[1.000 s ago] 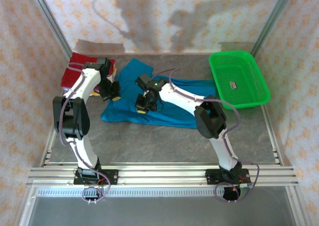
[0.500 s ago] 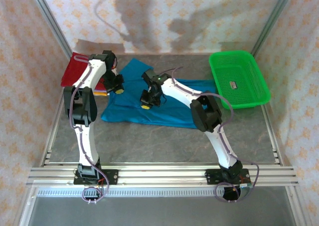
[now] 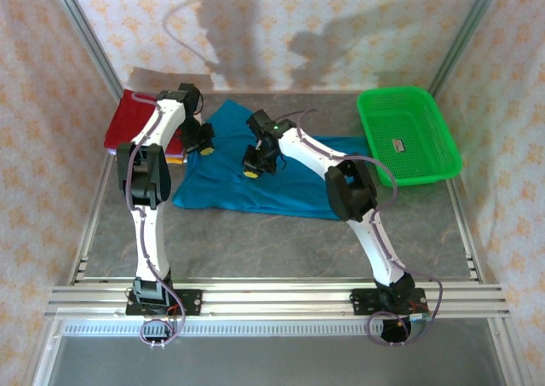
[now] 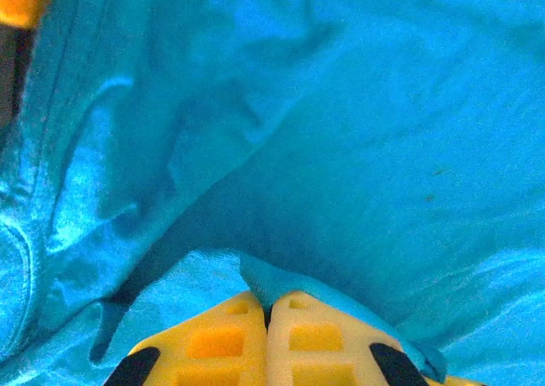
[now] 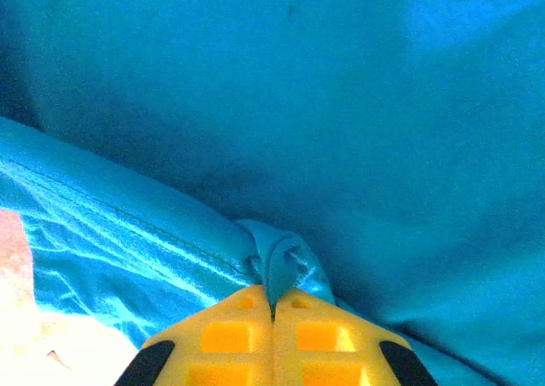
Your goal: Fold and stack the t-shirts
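Grey stone-patterned counter carries a teal-blue cloth short-sleeved t-shirt spread mid-surface, with a dark red folded shirt at the far left. From above the grips are hard to judge. The wrist cameras show the left pincer and right pincer each clamped on a pinched teal fold.

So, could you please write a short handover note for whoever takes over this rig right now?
Left gripper: jaws shut, pinching a fold of the blue shirt.
Right gripper: jaws shut, pinching the same shirt.
The blue shirt lies mostly spread mid-table; a folded red shirt sits far left; the green basket far right.
Done: red shirt folded.
Left: fold the blue shirt, then stack it.
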